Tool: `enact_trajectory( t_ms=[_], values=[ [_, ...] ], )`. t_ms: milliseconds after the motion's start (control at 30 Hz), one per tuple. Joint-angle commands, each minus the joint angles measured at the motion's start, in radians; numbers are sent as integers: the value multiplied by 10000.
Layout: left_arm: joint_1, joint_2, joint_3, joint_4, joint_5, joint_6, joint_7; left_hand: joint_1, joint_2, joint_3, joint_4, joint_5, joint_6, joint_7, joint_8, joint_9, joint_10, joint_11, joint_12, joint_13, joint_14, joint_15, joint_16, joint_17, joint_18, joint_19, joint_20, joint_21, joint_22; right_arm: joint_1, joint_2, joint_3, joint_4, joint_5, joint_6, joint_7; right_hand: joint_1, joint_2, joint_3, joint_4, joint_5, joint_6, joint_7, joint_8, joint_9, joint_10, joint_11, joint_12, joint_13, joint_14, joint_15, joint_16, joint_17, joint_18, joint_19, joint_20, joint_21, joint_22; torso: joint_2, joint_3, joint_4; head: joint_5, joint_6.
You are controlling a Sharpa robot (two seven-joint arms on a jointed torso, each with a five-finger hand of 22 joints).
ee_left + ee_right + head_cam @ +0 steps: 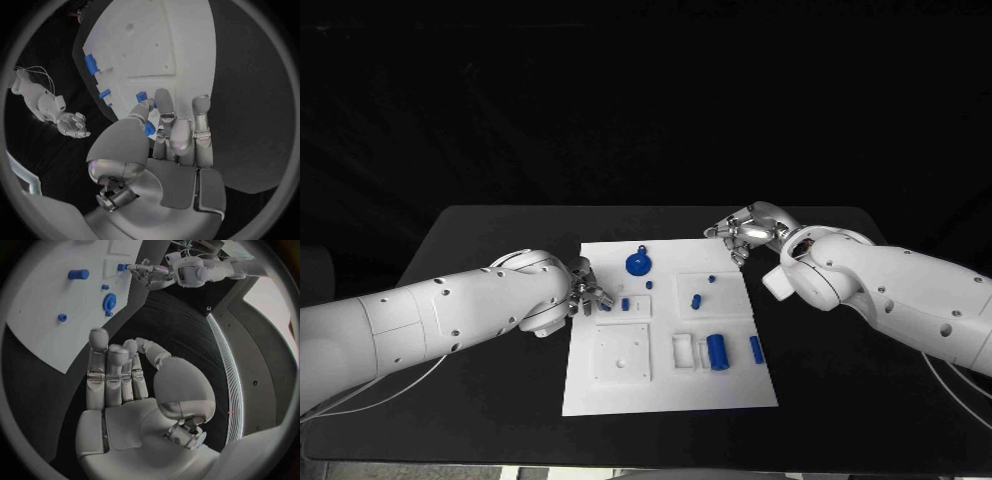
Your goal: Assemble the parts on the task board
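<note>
The white task board (668,385) lies in the middle of the black table. On it are a round blue disc (639,265), a blue cylinder (718,351), a blue bar (756,348) and several small blue pieces such as one (695,299). My left hand (584,290) is at the board's left edge, its fingertips next to a small blue piece (626,303). In the left wrist view a blue piece (150,129) shows between the thumb and a finger of that hand (178,135); I cannot tell whether it is pinched. My right hand (747,232) is off the board's far right corner, fingers bent (115,375), holding nothing.
A raised white square block (623,352) and a small white frame (682,350) sit on the board's near half. Black tabletop (488,230) runs round the board on all sides, wider on the left and right.
</note>
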Motion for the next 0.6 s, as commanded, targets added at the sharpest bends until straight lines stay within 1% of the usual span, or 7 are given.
enact_trajectory(
  t_ms=[33,200,333,533,600],
  values=[
    [-131,-49,-105,56,-349,552,-325,475,366,72,-159,56,2208,-971,42,7,249,-218,5,-10,27,-38,40,6,-153,-56,14,-48,189,-12,-5,4,10,-71,172,32,-57,9,-9,-24,33,81,13,17,-8,-5,13,-54,11,-6,-1,21,1,14,288,-74,22,389,-4,-8,7,4,-5],
    [-132,-89,-106,87,-573,447,-340,471,368,86,-172,58,2211,-970,41,2,249,-217,5,-14,27,-37,38,-1,-149,-57,16,-47,189,-16,-11,4,12,-72,175,33,-57,9,-9,-24,33,81,13,17,-8,-5,13,-54,11,-6,-1,21,1,14,288,-74,22,389,3,-7,8,12,18],
    [-133,-100,-106,87,-657,402,-350,456,384,96,-164,59,2210,-971,40,-3,251,-219,6,-18,33,-38,39,1,-143,-50,17,-41,189,-20,-13,4,10,-72,179,34,-70,11,-15,-16,57,80,12,18,-9,-4,10,-53,12,-7,0,21,1,14,285,-74,10,385,3,-9,4,16,11],
    [-133,-83,-106,75,-699,385,-344,449,388,111,-169,61,2216,-973,43,-4,250,-220,13,-24,40,-39,41,9,-139,-45,17,-34,189,-24,-13,4,5,-72,189,32,-70,11,-15,-16,57,80,12,18,-9,-4,10,-53,12,-7,0,21,1,14,285,-74,10,385,2,-1,0,23,11],
    [-134,-60,-106,72,-701,383,-336,431,393,110,-156,-1,2219,-973,47,-3,249,-220,17,-33,42,-38,40,7,-138,-43,18,-32,188,-26,-10,4,4,-73,192,33,-71,10,-14,-16,60,81,11,18,-8,-4,11,-53,12,-7,0,21,1,14,285,-74,12,386,2,0,-3,22,19]
  ],
)
